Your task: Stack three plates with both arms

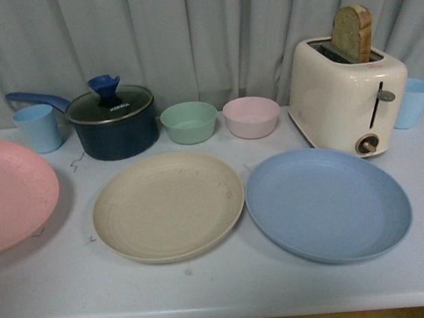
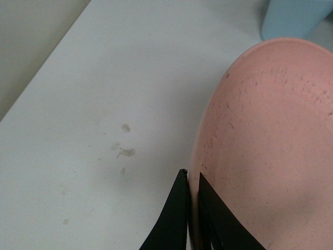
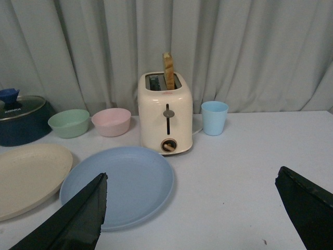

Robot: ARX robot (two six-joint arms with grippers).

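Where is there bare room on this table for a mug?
Bare table lies along the near edge in front of the beige plate and blue plate, and right of the blue plate, before the right-hand cup. A narrower gap separates pink plate and beige plate. The back row, saucepan to toaster, is crowded.

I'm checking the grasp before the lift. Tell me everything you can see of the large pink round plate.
The large pink round plate is shallow and matte, plastic-like, with faint concentric rings and fine dark specks. It is at the left end of the white table, partly cut off in the front view. A shadow under its right edge suggests it may be slightly raised. The left gripper pinches its rim, one black finger on each face.
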